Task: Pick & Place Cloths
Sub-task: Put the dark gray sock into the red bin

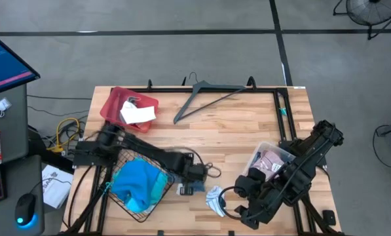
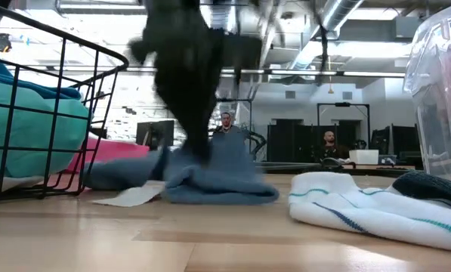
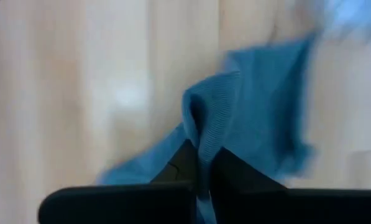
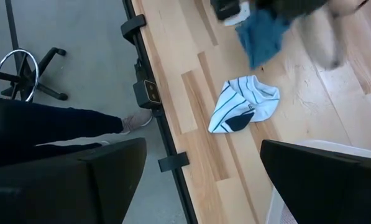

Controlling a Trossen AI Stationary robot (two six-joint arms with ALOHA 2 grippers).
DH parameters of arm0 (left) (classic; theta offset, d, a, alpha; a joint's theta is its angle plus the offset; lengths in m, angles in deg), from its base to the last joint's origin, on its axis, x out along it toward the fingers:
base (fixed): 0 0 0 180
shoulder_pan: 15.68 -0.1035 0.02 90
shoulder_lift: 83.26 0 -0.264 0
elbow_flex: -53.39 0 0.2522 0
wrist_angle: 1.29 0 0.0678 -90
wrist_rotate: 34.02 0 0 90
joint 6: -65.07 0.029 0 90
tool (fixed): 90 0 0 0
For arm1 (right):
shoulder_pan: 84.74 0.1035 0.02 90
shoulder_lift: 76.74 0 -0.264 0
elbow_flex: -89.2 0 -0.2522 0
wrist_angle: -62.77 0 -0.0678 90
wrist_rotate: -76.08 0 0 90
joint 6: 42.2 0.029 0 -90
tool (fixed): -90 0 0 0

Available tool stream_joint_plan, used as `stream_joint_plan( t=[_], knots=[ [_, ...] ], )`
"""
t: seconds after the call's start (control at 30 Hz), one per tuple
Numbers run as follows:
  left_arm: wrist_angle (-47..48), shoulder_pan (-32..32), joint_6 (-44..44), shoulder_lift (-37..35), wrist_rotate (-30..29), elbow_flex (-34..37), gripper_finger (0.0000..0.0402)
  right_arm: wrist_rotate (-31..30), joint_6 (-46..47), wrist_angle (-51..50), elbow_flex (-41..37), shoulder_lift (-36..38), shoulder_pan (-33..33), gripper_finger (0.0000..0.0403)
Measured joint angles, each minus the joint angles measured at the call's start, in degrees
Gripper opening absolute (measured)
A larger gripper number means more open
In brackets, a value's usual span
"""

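Wooden desk (image 1: 234, 131) is seen from above; no writing on it can be read. Turquoise cloth (image 1: 137, 180) is piled in a wire basket (image 1: 126, 203) at the front. A blue-grey cloth (image 3: 260, 106), blurred, is pinched between the left gripper's (image 3: 204, 163) jaws near the front edge. A white striped cloth (image 4: 244, 106) lies beside it. The right gripper's (image 4: 201, 165) jaws are spread wide.
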Motion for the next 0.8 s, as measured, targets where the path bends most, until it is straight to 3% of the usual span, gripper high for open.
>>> stream_joint_plan(
  t=[0.17,0.43,0.63,0.8],
  knots=[
    [2.4,-3.3,2.7,-13.6,-5.1,-0.4,0.0001,0.0,0.0,0.0,0.0,0.0,0.0,0.0312],
    [15.6,-16.5,5.9,-36.9,-23.7,-0.4,0.0,-1.6,-0.7,0.0,0.0,0.0,0.0,0.0312],
    [23.0,-34.4,6.9,-50.2,-26.1,0.3,0.0,-2.8,-0.7,-0.1,0.0,0.0,-0.6,0.0312],
    [22.3,-47.6,9.0,-59.2,-25.2,7.7,0.0,-2.9,-1.5,0.0,0.0,0.0,-2.0,0.0312]
  ],
)
